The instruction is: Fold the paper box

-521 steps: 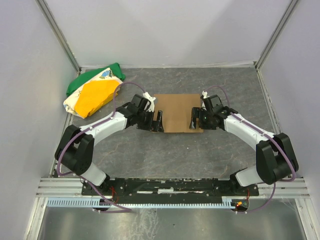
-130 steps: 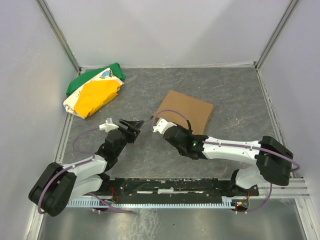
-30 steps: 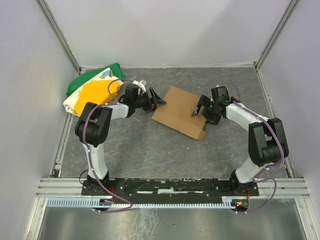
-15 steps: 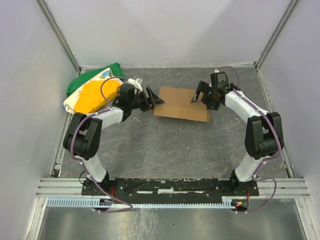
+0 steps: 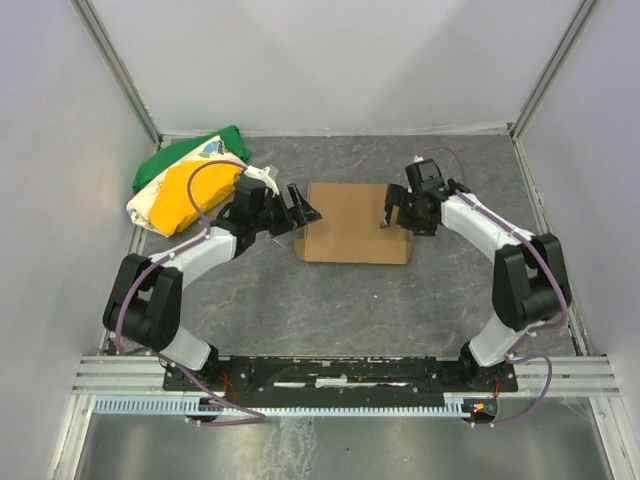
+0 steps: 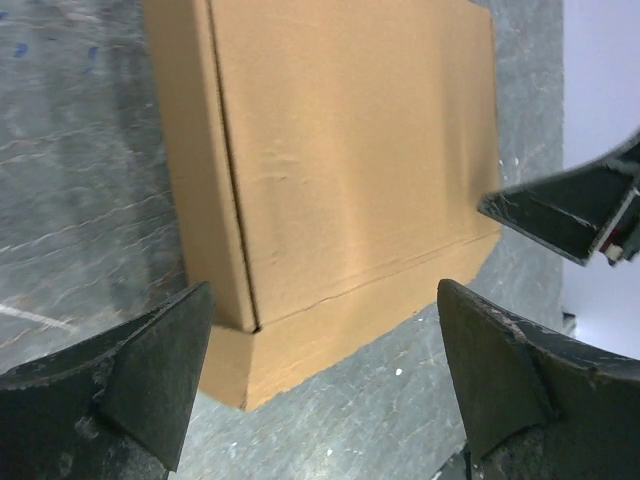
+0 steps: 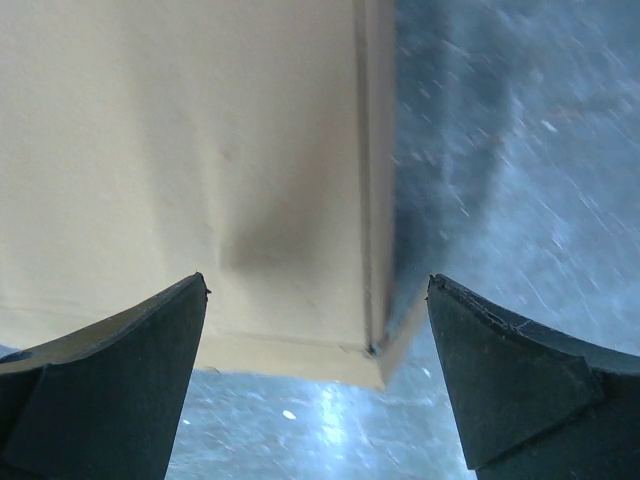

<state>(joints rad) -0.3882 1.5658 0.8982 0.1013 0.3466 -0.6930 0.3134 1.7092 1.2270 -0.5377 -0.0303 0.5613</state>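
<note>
1. While the paper box [image 5: 355,222] lies flat on the gray table [image 5: 300,300], one arm reaches in from each side of it.
2. It is plain brown cardboard and sits near the middle of the table, a bit toward the back.
3. The left gripper [image 5: 300,210] is at the left edge of the box.
4. Its two fingers are spread wide and it holds nothing.
5. The left wrist camera shows the left gripper [image 6: 325,370] with one dark finger on each side of a box [image 6: 350,150] corner.
6. A thin strip of cardboard runs along one edge of the box there, with a fold line beside it.
7. Past the far edge of the box, a tip of the right gripper [image 6: 570,205] pokes into that view.
8. The right gripper [image 5: 398,212] is at the right edge of the box.
9. Its fingers are spread wide too, and it holds nothing.
10. The right wrist camera shows the right gripper [image 7: 315,370] over a corner of the box [image 7: 200,150], with a fold line near the edge.
11. I cannot tell if any finger touches the cardboard.
12. A green, yellow and white cloth bundle [image 5: 185,185] lies in the back left corner of the table, apart from the box.
</note>
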